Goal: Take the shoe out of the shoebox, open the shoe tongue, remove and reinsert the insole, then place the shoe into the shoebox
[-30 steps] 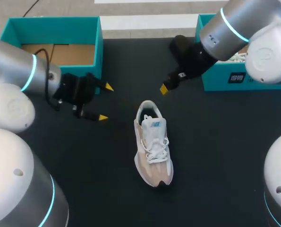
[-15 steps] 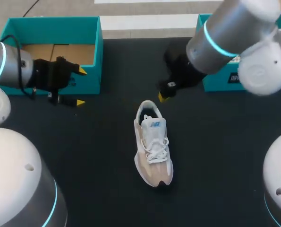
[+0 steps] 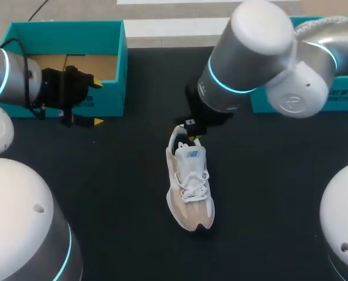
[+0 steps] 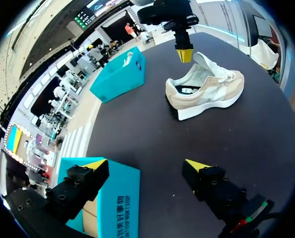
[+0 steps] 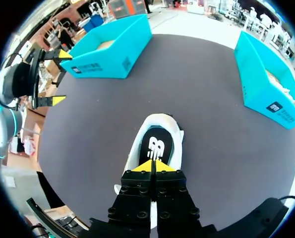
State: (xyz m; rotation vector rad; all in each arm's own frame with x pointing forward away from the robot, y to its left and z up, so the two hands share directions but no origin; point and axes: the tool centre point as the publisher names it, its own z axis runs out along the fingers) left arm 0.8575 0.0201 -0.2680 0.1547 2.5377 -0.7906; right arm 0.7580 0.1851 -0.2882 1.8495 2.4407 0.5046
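Shoe (image 3: 189, 178) standing upright on its sole near the middle of the black surface (image 3: 267, 193), heel toward the far edge, toe toward the robot. It is a low sneaker with a beige upper, white side panels, a white tongue and white laces tied across the front. Its heel opening shows a dark insole bearing a white mark.

The right tool (image 5: 152, 166) hangs directly over the heel opening, just behind the tongue. Its two yellow tips are pressed together with nothing between them. Whether the tips touch the shoe cannot be told.

The left tool (image 4: 146, 164) is well apart from the shoe, off to the left side of the surface. Its fingers are spread wide and hold nothing. One finger sits over the front wall of the left shoebox (image 3: 65, 58), a teal box, open on top, with a brown cardboard floor.

The right shoebox (image 5: 266, 84), also teal, stands at the far right of the surface, beside the right arm.
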